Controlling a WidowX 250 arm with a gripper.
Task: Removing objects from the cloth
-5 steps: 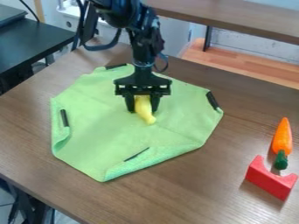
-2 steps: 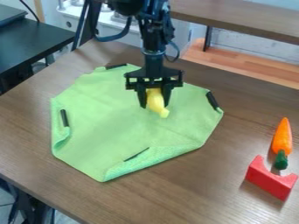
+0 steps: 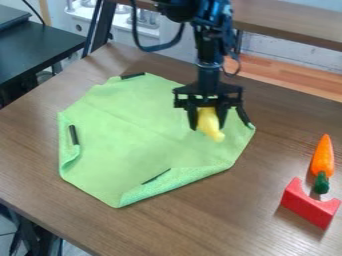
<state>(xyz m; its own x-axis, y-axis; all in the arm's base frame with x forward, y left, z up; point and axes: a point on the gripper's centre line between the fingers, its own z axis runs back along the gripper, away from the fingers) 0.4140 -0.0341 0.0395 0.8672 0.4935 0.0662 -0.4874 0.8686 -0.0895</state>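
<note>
You have the yellow toy (image 3: pixel 210 124) pinched in your hand (image 3: pixel 208 127) above the green cloth (image 3: pixel 127 145), nearer the far edge of the desk (image 3: pixel 207 215).

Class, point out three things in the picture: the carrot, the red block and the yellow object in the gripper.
Carrot (image 3: pixel 323 158): camera view, on its orange body.
Red block (image 3: pixel 308 206): camera view, on its front face.
Yellow object (image 3: pixel 209 122): camera view, on its middle.

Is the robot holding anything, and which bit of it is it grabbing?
Yes, the pincer is holding the yellow toy by its thicker upper part. The narrow end pokes out below.
</note>
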